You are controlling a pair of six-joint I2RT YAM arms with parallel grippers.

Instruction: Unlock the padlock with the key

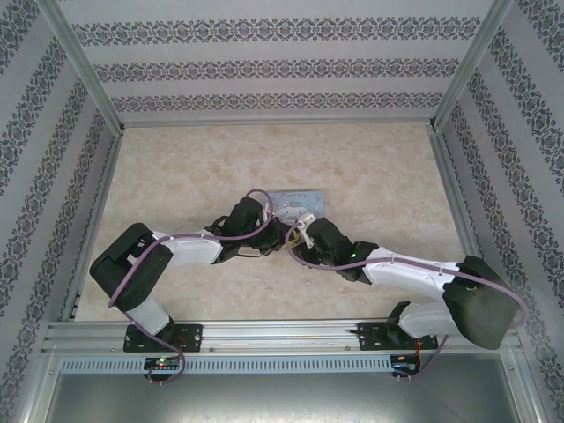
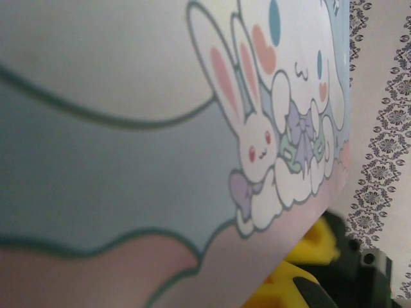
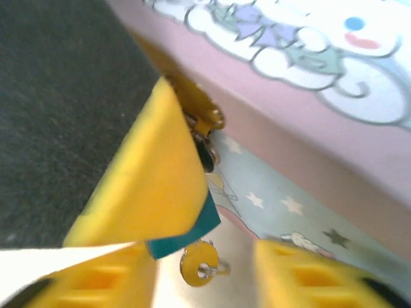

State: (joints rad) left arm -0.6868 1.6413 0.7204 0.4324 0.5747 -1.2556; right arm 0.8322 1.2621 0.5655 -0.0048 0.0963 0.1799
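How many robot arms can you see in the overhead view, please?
2. The left arm comes from lower left, the right arm from lower right; both meet at the tin. None seems hidden.

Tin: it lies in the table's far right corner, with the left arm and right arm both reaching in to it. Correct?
Not the corner. The tin lies near the middle of the table, with the left arm and right arm both reaching in to it, as the top external view shows.
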